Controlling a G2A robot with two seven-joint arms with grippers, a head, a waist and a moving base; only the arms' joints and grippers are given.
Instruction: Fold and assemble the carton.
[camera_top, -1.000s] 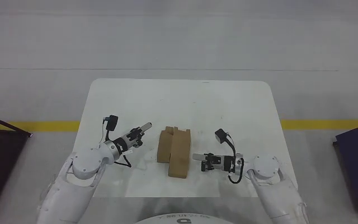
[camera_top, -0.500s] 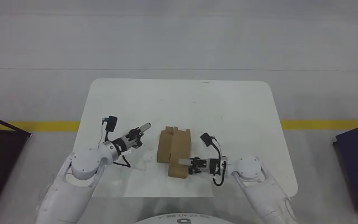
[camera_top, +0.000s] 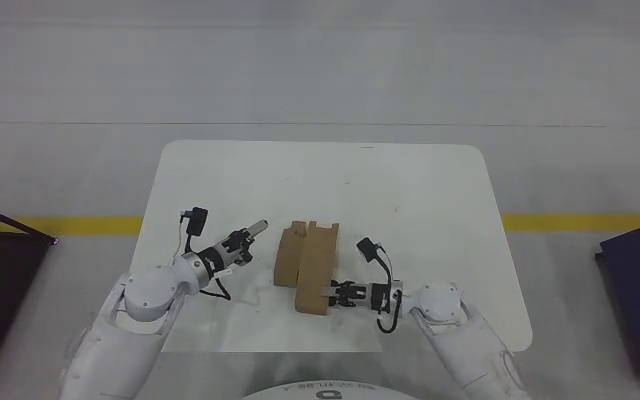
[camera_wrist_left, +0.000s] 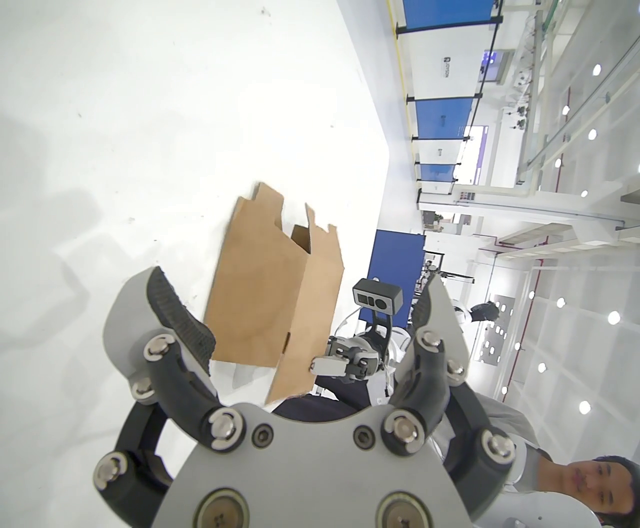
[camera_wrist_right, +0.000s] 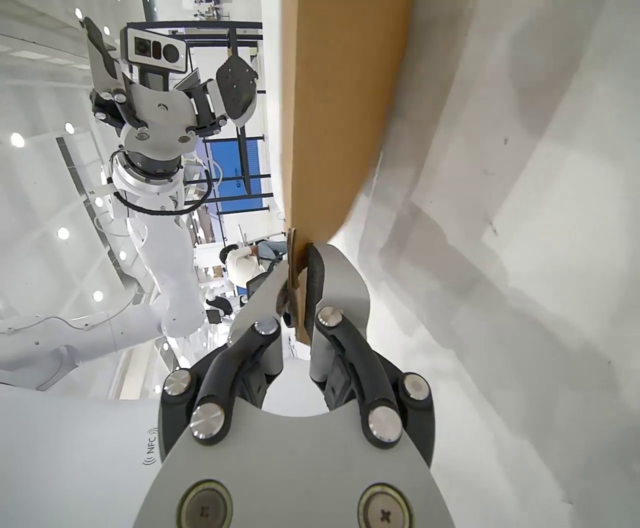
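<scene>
A brown carton (camera_top: 308, 264), partly folded with notched flaps at its far end, rests near the middle of the white table (camera_top: 420, 190). My right gripper (camera_top: 332, 294) is shut on the carton's near right edge; the right wrist view shows the cardboard edge (camera_wrist_right: 300, 280) pinched between its pads. My left gripper (camera_top: 256, 230) hangs open a little to the left of the carton, not touching it. In the left wrist view the carton (camera_wrist_left: 272, 310) stands beyond my open left gripper (camera_wrist_left: 295, 310), and the right gripper (camera_wrist_left: 332, 364) holds its lower corner.
The table's far half and right side are bare. A yellow floor line (camera_top: 70, 225) runs past both sides of the table. The left gripper (camera_wrist_right: 170, 80) appears across the carton in the right wrist view.
My right gripper moved left to the carton and shut on its near right edge. The carton has shifted slightly left and tilted. The left arm has stayed nearly still.
</scene>
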